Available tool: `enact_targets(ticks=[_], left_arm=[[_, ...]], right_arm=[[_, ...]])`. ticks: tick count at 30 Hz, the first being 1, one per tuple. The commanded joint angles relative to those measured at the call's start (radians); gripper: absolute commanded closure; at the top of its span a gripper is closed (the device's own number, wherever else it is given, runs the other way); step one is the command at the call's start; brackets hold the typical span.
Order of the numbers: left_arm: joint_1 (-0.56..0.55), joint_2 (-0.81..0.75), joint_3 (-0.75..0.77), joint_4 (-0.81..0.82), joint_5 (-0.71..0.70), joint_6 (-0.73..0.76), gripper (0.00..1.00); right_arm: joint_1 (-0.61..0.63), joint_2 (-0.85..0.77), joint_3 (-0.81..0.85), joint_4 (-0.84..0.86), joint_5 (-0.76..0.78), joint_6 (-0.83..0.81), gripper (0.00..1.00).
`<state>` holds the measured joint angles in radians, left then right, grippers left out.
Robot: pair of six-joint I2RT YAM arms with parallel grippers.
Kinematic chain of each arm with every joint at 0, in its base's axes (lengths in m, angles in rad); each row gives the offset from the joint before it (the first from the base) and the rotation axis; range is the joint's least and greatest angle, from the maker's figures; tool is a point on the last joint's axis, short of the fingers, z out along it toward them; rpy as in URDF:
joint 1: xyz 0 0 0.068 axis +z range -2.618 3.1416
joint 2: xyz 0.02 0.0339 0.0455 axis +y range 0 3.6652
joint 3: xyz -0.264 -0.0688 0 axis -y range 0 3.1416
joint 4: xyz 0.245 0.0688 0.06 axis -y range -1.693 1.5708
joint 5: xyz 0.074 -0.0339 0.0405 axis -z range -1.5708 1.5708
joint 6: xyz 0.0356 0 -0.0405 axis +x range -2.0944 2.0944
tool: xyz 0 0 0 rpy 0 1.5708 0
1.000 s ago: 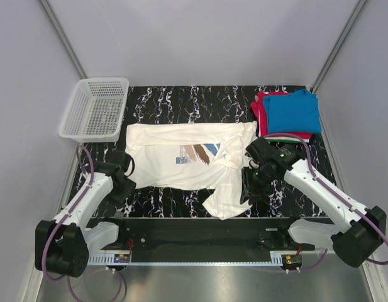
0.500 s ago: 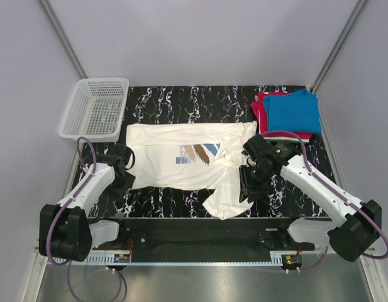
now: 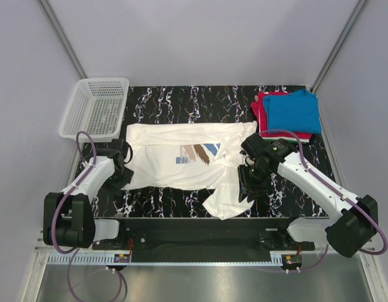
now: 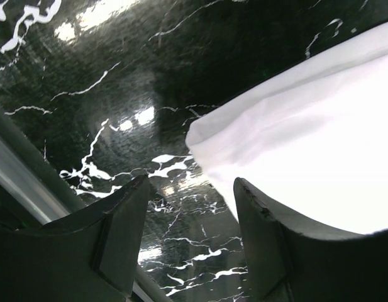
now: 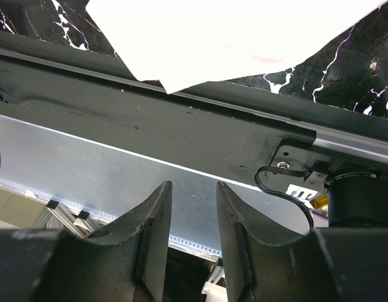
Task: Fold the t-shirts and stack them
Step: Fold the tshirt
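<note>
A large white t-shirt (image 3: 181, 160) with a blue and brown print lies spread on the black marbled table (image 3: 181, 100), with one flap hanging toward the near edge. A folded blue t-shirt (image 3: 295, 112) lies on a red one (image 3: 261, 108) at the back right. My left gripper (image 3: 126, 175) is open and empty at the white shirt's near left corner; that corner (image 4: 288, 157) shows just ahead of the open left gripper (image 4: 190, 211). My right gripper (image 3: 245, 187) is open and empty beside the shirt's right flap, pointing at the near edge. In the right wrist view, white cloth (image 5: 231, 28) lies beyond the right gripper (image 5: 194, 211).
A white mesh basket (image 3: 96, 108) stands at the back left corner. The table's black near rail (image 5: 181, 119) and metal frame lie just below the right gripper. Grey walls close in the sides and back.
My left gripper has moved away from the near edge, up to the white shirt's left corner. My right gripper has barely moved beside the flap.
</note>
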<state>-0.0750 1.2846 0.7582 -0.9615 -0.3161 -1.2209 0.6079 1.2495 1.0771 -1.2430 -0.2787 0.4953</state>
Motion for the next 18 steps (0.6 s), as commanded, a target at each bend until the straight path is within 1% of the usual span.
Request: enact_targets(ticks=[1,11,15,18], left_arm=[[0.014,0.022,0.039,0.04,-0.035,0.032,0.39],[0.017,0.047,0.007,0.073,-0.032,0.037,0.4],[0.017,0.065,0.003,0.087,-0.031,0.044,0.44],[0.018,0.082,0.0,0.099,-0.028,0.046,0.51]], right_arm=[[0.004,0.008,0.04,0.002,0.007,-0.018,0.58],[-0.005,0.01,0.034,0.004,0.009,-0.021,0.58],[-0.008,0.016,0.035,0.004,0.007,-0.026,0.58],[-0.013,0.019,0.037,0.002,0.009,-0.029,0.58]])
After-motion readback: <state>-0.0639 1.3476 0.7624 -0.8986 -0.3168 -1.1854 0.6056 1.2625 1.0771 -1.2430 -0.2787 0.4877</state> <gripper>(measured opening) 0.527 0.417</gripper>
